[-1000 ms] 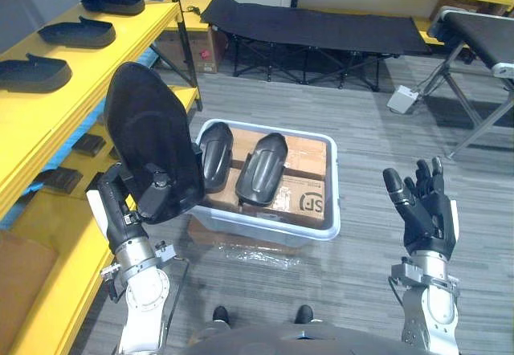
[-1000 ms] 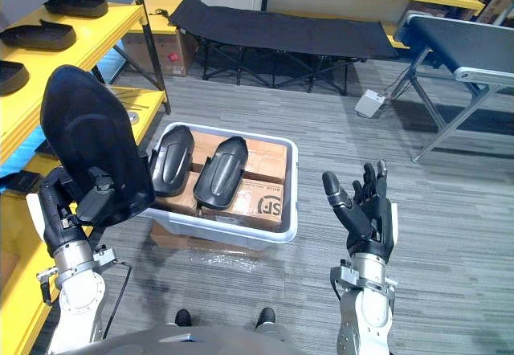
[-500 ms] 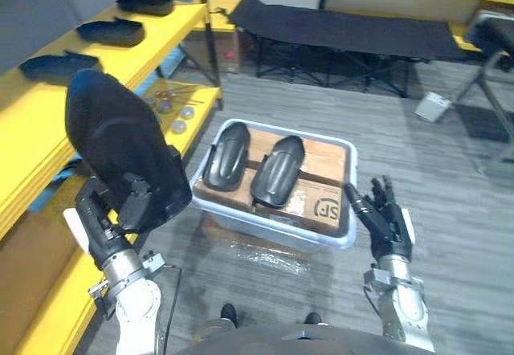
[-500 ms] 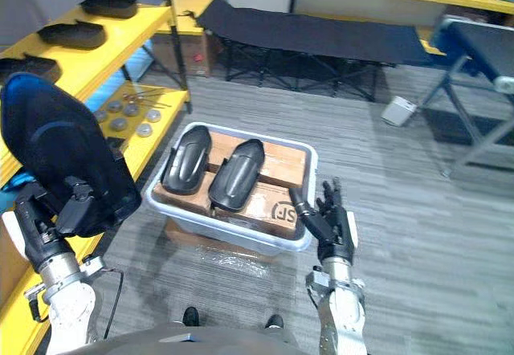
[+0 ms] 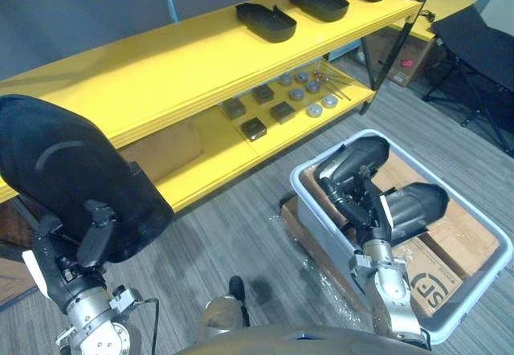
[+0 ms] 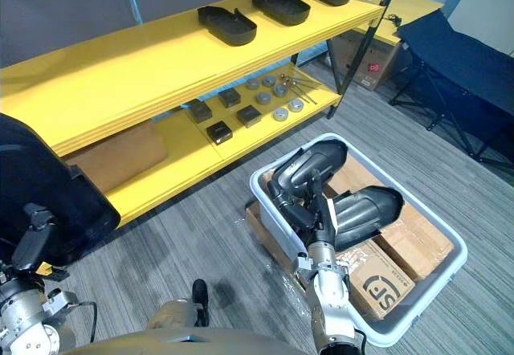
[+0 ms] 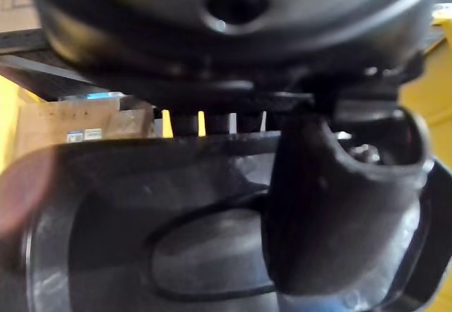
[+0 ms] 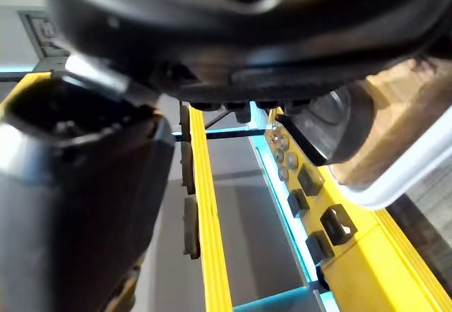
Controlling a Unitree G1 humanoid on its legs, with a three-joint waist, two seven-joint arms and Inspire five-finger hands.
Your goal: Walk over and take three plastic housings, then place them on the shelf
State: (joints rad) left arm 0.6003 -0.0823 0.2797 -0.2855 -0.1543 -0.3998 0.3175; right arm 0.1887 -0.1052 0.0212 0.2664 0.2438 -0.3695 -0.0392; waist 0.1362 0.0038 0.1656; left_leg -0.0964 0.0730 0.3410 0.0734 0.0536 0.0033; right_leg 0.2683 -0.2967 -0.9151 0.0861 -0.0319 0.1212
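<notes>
A long yellow shelf (image 5: 201,50) is seen along the far side, and three dark housings (image 5: 267,19) are laid in a row on its top board. Beside it, on the floor, a pale bin (image 5: 303,198) is placed, and it is filled with cardboard boxes (image 5: 454,238). Two more housings (image 5: 418,206) are laid in it on the cardboard. One large black plastic housing (image 5: 64,170) is held upright by the left hand (image 5: 76,250). The fingers and thumb of this hand are closed on its lower edge, and in the left wrist view the thumb is seen pressed on the shell. The right hand (image 5: 361,206) is lowered into the bin, by the housings; its fingers are relaxed and apart, and nothing is held in it. The held housing is judged to be light, stiff and hollow, with a smooth and probably slippery skin. It is best taken at the rim, where the thin wall can be pinched between thumb and fingers.
</notes>
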